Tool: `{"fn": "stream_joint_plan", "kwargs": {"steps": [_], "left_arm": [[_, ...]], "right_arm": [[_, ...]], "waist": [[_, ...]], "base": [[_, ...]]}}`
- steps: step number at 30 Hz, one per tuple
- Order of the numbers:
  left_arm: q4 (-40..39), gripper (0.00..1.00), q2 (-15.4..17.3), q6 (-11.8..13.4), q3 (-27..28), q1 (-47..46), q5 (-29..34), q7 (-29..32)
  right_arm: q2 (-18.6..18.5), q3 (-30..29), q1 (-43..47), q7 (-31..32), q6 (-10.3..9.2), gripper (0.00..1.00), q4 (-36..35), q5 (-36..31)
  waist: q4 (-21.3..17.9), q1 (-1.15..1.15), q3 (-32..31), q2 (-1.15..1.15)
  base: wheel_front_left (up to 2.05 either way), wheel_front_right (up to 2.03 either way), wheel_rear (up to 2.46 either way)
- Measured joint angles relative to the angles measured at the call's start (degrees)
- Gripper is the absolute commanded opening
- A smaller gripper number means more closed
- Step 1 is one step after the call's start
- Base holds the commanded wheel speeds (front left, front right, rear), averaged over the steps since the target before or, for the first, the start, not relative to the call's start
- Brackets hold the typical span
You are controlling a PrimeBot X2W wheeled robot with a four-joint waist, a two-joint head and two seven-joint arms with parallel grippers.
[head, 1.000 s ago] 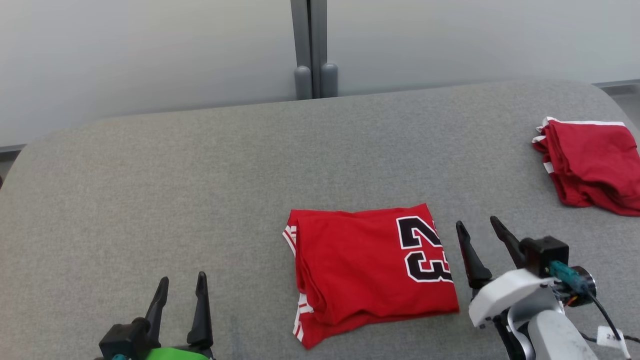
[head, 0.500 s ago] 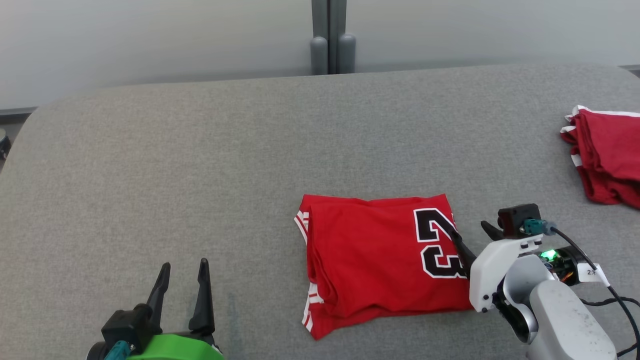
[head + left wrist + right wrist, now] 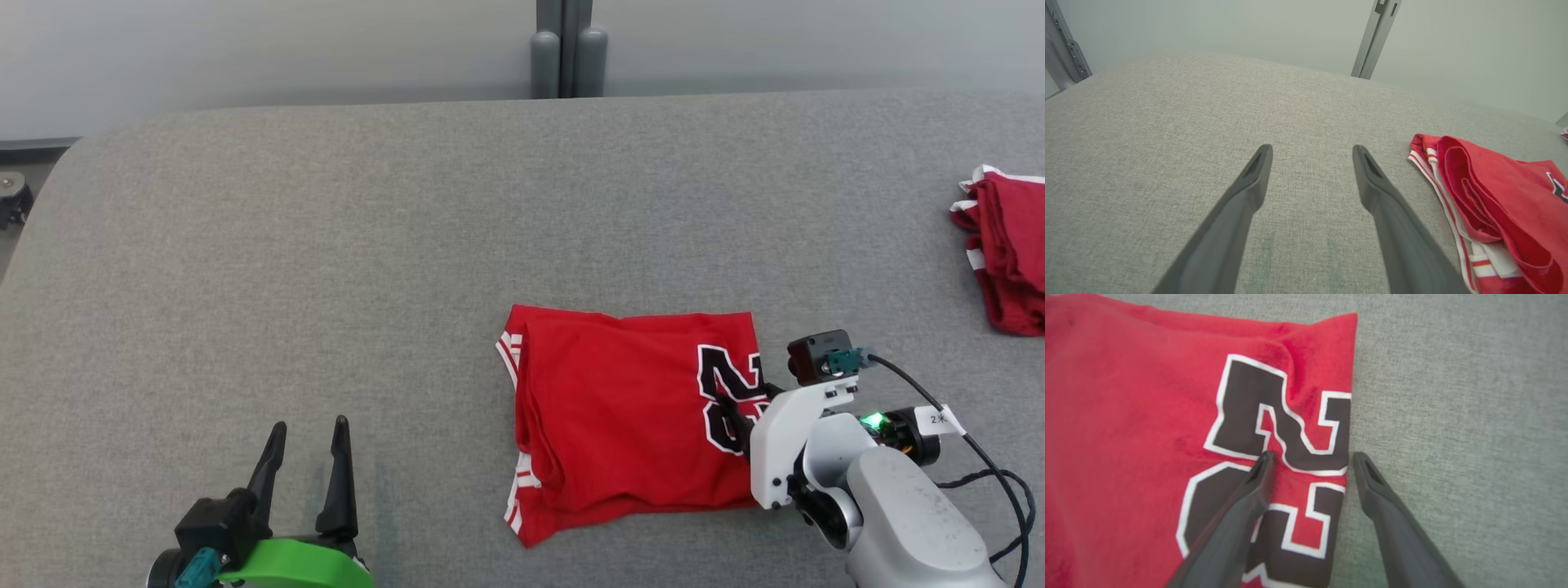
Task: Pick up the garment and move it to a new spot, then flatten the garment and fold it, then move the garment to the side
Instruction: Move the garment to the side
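A folded red garment with a black "23" lies on the grey padded table, right of centre. My right gripper is at its right edge, open. In the right wrist view the right gripper straddles that edge: one finger lies over the number on the garment, the other over bare grey cloth. My left gripper stands open near the front left, well apart from the garment. The left wrist view shows the left gripper holding nothing, with the garment's folded white-striped hems to its right.
A second folded red garment lies at the table's far right edge. A grey post stands behind the table against a pale wall. A small wheel shows off the table's left end.
My right gripper has moved left from beside the garment onto its right edge, fingers lowered over the number. The head camera has shifted, sliding the scene rightward. The left gripper stayed put.
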Motion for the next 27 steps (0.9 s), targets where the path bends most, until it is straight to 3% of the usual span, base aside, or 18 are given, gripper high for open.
{"fn": "stream_joint_plan", "kwargs": {"steps": [2, 3, 14, 20, 27], "left_arm": [[0.04, 1.00, 0.00, -0.01, -0.12, -0.01, 0.10, 0.00], [0.04, 1.00, 0.00, -0.02, -0.19, -0.02, 0.26, 0.00], [-1.66, 1.00, -0.02, -0.25, -0.36, -1.24, 0.70, 0.00], [-2.34, 1.00, -0.04, -0.31, -0.96, -2.94, 1.45, 0.00], [-2.35, 1.00, 0.04, -0.46, -1.75, -5.44, 3.26, 0.00]], "right_arm": [[0.10, 0.99, -0.57, -0.99, 0.00, 0.11, 0.59, 0.21], [0.19, 1.38, -0.88, -1.71, 0.00, 0.00, 0.91, 0.33], [-2.94, -0.09, -7.44, -5.99, 0.05, 0.00, 2.69, -1.02], [-6.38, -3.30, -10.88, -6.48, 0.05, 0.00, 1.98, -2.12], [-7.20, -6.56, -13.22, -7.59, 0.05, 0.00, 0.89, -2.83]], "waist": [[-0.18, 0.00, -0.01, 0.00], [-0.38, 0.00, -0.02, 0.00], [-5.76, 0.00, 0.41, 0.00], [-11.00, 0.00, 1.91, 0.00], [-17.30, 0.00, 4.71, 0.00]], "base": [[0.00, 0.00, 0.00], [0.00, 0.00, 0.00], [0.00, 0.00, 0.00], [0.00, 0.00, 0.00], [0.00, 0.00, 0.00]]}}
